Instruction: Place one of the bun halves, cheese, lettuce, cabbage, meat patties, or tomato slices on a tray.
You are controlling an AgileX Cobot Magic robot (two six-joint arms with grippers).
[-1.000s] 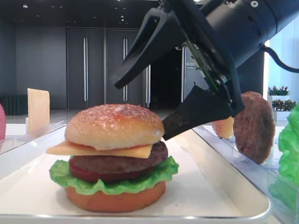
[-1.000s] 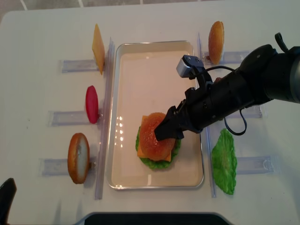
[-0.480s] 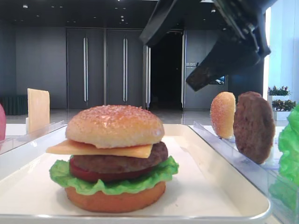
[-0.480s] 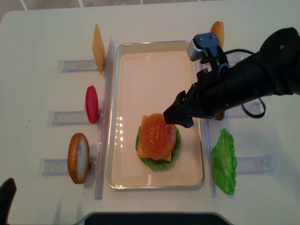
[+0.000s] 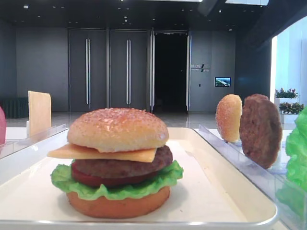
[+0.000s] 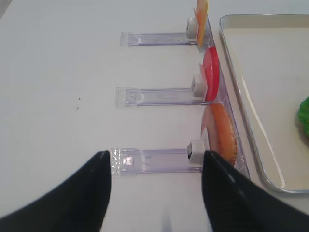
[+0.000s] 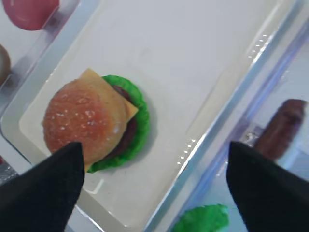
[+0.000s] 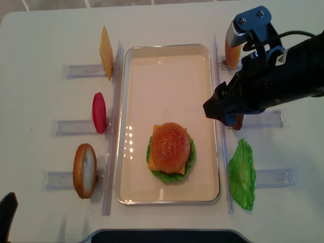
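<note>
Jaws first: the right gripper [image 7: 154, 186] is spread wide with nothing between its fingers, hanging above the right rim of the tray [image 8: 167, 66]. The left gripper [image 6: 154, 193] reads as mostly open and empty, and the wrist view shows its black fingers apart in frame, parked over bare table [image 6: 63, 87] beside the left racks [image 6: 154, 94]. On the tray there's a full stack: bottom bun [image 5: 117, 205], lettuce [image 5: 115, 184], tomato slice [image 5: 86, 178], meat patty [image 5: 122, 166], cheese [image 5: 98, 152] and a domed bun half [image 8: 170, 146] on top. From the right jaws, that burger [image 7: 91, 121] sits down and to the left. Nearest loose pieces for that arm are the spare patty [image 5: 260, 129] standing on edge and the loose lettuce leaf [image 8: 242, 174], long axis running along the tray's side. Looks to me like the build is basically done.
</note>
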